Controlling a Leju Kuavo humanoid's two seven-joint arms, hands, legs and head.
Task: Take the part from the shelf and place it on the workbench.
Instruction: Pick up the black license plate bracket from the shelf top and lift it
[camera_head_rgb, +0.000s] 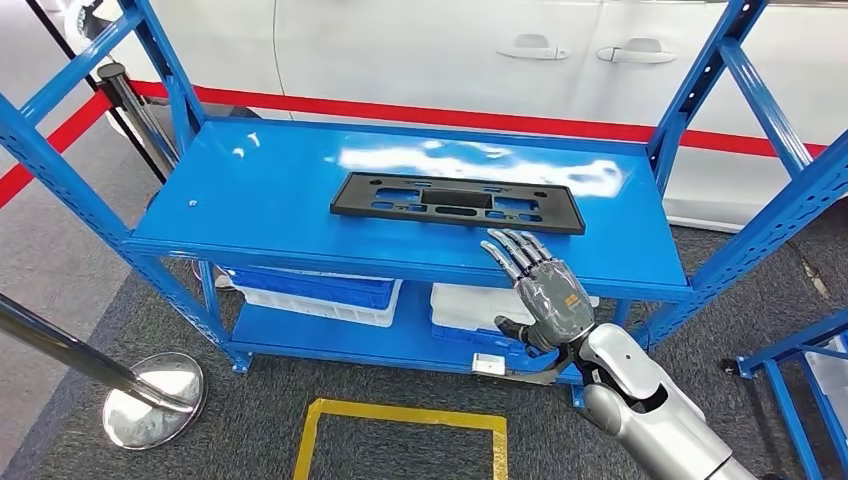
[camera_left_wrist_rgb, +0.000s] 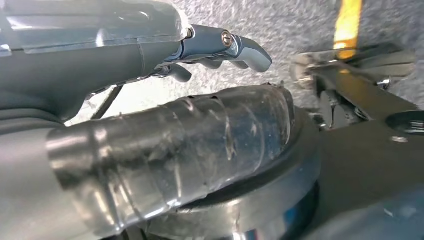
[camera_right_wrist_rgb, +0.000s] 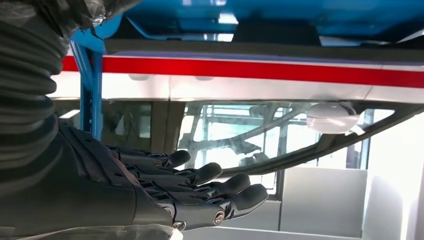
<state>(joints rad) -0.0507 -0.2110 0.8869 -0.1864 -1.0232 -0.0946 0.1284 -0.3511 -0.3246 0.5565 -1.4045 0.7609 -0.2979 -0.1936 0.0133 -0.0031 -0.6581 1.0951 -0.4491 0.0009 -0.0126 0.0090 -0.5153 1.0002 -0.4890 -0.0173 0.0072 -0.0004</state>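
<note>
The part (camera_head_rgb: 457, 201) is a long flat black plastic frame with cut-outs, lying flat near the middle of the blue shelf's top level (camera_head_rgb: 260, 205). My right hand (camera_head_rgb: 540, 285) reaches over the shelf's front edge, just short of the part's right end and not touching it. Its fingers are straight, spread and hold nothing. The right wrist view shows the same hand (camera_right_wrist_rgb: 150, 190) with its fingers stretched out and apart, above the blue shelf surface (camera_right_wrist_rgb: 300, 15). My left hand (camera_left_wrist_rgb: 150, 100) hangs over the grey floor with nothing in it, fingers loosely extended.
A white car (camera_head_rgb: 420, 50) stands behind the shelf, past a red barrier belt (camera_head_rgb: 400, 112). The lower level holds a blue-and-white bin (camera_head_rgb: 320, 292) and a white bin (camera_head_rgb: 470, 310). A chrome stanchion base (camera_head_rgb: 155, 400) stands front left, yellow floor tape (camera_head_rgb: 400, 420) in front, and another blue rack (camera_head_rgb: 800, 370) at right.
</note>
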